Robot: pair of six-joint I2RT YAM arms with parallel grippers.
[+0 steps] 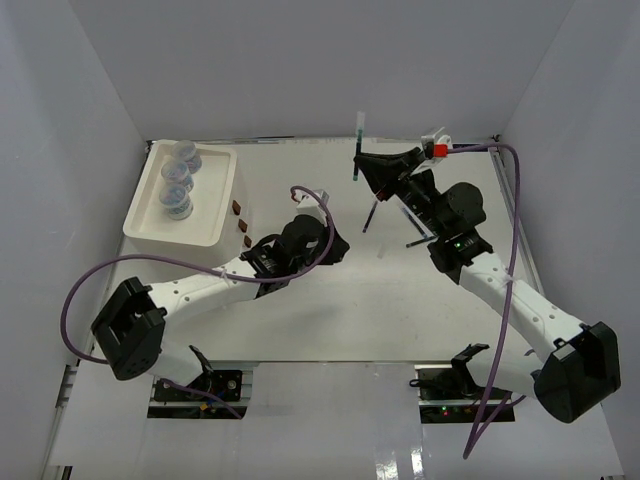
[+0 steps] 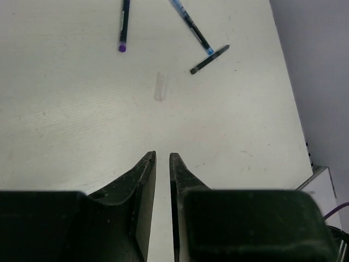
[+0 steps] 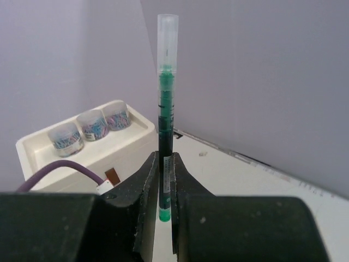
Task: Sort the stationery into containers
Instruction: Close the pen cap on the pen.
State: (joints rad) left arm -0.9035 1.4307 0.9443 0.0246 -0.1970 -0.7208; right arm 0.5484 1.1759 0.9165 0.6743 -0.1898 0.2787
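Note:
My right gripper [image 1: 364, 166] is shut on a green pen [image 1: 358, 140] with a clear cap and holds it in the air near the table's back edge. In the right wrist view the pen [image 3: 165, 109] stands upright between the fingers [image 3: 146, 174]. The white drawer box [image 1: 222, 200] is at the back left, with three clear jars [image 1: 179, 180] in its top tray; the jars also show in the right wrist view [image 3: 90, 126]. My left gripper [image 2: 162, 158] is shut and empty, well above the table. Ahead of it lie a dark pen [image 2: 124, 24], a blue pen [image 2: 191, 28], a black piece [image 2: 209, 59] and a clear cap [image 2: 159, 86]. No tape rings are in view.
Brown drawer knobs [image 1: 242, 225] face the left arm's wrist. A purple cable [image 1: 310, 195] loops above the left wrist. Two thin pens [image 1: 371, 214] lie on the table under the right arm. Grey walls close in the back and both sides.

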